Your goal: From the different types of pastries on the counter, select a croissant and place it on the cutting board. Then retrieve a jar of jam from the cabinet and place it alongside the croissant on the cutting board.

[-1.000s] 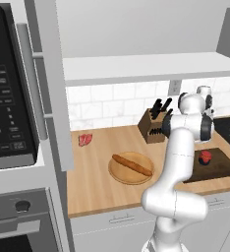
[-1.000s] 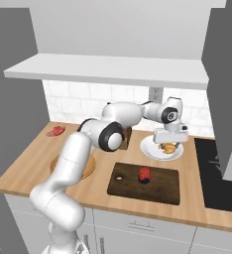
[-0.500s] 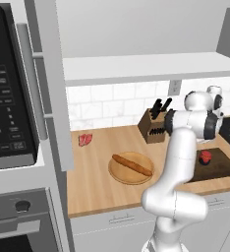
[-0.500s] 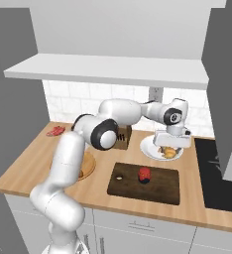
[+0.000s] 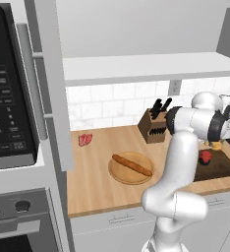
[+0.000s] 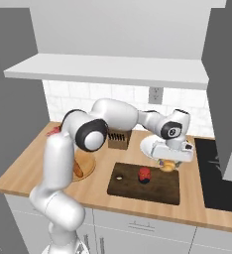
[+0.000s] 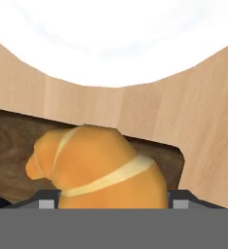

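Note:
My gripper [image 6: 168,161] is shut on the croissant [image 6: 167,165], a golden lumpy pastry held just above the far right corner of the dark-brown cutting board [image 6: 152,187]. In the hand view the croissant [image 7: 99,168] sits between the gripper [image 7: 111,200] fingertips, over the board's corner [image 7: 11,141]. A small red jar of jam [image 6: 145,173] with a dark lid stands mid-board. From the left base view the croissant [image 5: 216,145] hangs under the gripper [image 5: 220,141], beside the jar [image 5: 205,156]. The cabinet shelf [image 6: 108,69] runs overhead.
A white plate [image 6: 148,145] lies on the counter [image 6: 33,171] just behind the board. A knife block [image 6: 119,140] stands to its left, then a round light board [image 5: 121,173] bearing a baguette [image 5: 131,165]. A red-pink item [image 5: 85,139] lies far left. A black hob [image 6: 219,173] is at the right.
The gripper has carried the croissant off the white plate, towards me and down, to the far right corner of the cutting board.

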### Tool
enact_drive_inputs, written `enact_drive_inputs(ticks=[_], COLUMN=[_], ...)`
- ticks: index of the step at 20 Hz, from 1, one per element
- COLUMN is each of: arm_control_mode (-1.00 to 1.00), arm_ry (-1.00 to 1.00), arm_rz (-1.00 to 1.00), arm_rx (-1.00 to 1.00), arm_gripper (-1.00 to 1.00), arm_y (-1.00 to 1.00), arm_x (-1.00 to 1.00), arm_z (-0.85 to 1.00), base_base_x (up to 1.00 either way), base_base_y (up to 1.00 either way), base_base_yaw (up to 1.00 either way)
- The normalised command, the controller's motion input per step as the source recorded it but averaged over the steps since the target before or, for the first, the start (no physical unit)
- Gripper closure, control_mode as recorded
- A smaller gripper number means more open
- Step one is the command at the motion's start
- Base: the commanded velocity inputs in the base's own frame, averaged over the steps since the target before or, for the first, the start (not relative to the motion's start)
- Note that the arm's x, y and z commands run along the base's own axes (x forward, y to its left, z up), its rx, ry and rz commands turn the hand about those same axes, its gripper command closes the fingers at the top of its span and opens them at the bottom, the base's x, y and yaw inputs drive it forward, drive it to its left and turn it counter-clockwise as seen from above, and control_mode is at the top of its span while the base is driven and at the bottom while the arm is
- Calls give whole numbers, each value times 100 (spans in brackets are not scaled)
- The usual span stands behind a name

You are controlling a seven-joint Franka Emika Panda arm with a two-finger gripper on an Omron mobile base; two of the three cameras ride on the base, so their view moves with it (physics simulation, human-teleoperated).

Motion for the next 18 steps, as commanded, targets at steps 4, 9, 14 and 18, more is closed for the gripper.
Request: enact_drive_inputs(ticks=[4, 9, 14, 18], arm_control_mode=[-100, -100, -100, -100], arm_ry=[-6, -6, -2, 0], arm_rz=[-12, -13, -11, -9], arm_rx=[-7, -6, -5, -2], arm_gripper=[100, 100, 100, -100], arm_y=[18, 10, 5, 10], arm_x=[-42, -39, -28, -4], arm_z=[-27, -22, -37, -39], base_base_x=[0, 0, 0, 0], base_base_y=[0, 0, 0, 0], base_base_yaw=[0, 0, 0, 0])
